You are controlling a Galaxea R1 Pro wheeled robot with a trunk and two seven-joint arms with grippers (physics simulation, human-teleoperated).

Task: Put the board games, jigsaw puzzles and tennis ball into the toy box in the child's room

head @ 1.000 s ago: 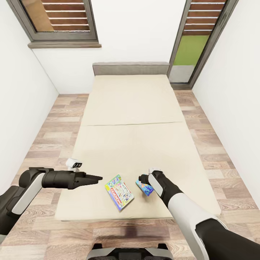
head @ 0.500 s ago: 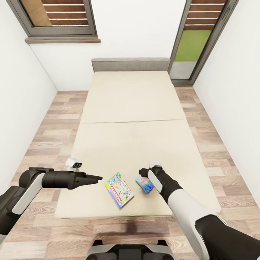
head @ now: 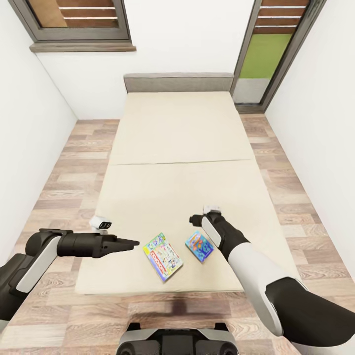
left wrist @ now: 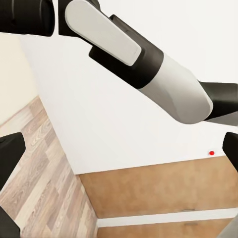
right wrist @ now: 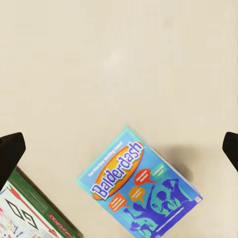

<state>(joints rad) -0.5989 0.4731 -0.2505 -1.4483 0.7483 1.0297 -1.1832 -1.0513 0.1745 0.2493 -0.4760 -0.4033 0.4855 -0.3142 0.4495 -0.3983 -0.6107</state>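
Observation:
Two board games lie flat near the foot of the bed: a white-green-red one and a smaller blue "Balderdash" one. My right gripper hangs over the mattress just beyond the blue box and is open. In the right wrist view its dark fingertips stand wide apart above the blue box, with the corner of the white-green-red box beside it. My left gripper hovers level to the left of the white-green-red game, open in the left wrist view, holding nothing.
The bed fills the narrow room between white walls, with wood-plank floor strips on both sides. A grey headboard and two dark-framed windows stand at the far end. A small red wall button shows in the left wrist view.
My right gripper has drawn up and away from the blue game, which now lies fully uncovered on the mattress. The head view has shifted slightly. The left arm is unmoved.

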